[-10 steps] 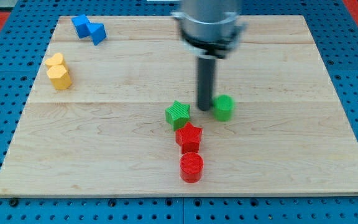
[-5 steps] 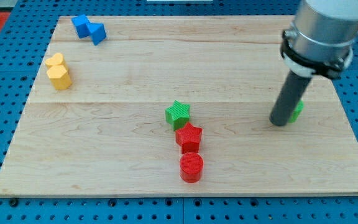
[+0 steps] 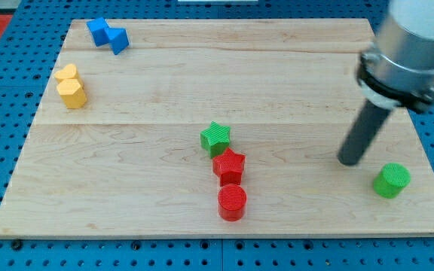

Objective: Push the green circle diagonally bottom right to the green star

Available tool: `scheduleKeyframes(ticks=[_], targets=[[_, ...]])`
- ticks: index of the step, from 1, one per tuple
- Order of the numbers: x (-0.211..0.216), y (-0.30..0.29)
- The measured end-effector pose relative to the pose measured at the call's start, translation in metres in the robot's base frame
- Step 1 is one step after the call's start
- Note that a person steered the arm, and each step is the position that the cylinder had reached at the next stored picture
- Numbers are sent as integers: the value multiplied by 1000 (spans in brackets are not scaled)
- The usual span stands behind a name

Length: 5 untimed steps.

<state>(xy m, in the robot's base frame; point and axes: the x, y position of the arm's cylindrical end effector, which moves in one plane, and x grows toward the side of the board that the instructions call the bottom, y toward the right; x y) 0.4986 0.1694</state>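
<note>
The green circle (image 3: 392, 181) lies near the board's right edge, low in the view. The green star (image 3: 215, 138) sits near the board's middle, far to the circle's left and a little higher. My tip (image 3: 349, 161) rests on the board up and to the left of the green circle, a short gap apart from it, and well to the right of the star.
A red star (image 3: 230, 165) touches the green star from below, with a red circle (image 3: 232, 202) beneath it. Two yellow blocks (image 3: 71, 86) sit at the left. Two blue blocks (image 3: 108, 35) sit at the top left. The board's right edge (image 3: 428, 162) is close to the circle.
The green circle has been carried from beside the green star far to the right and down toward the board's right edge. My tip moved right with it and now stands apart from it.
</note>
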Motion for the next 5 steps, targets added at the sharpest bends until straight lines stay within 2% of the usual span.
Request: scheduleKeyframes(ticks=[1,3,4,5], targets=[[6,55],[36,49],[15,-3],[-47,-134]])
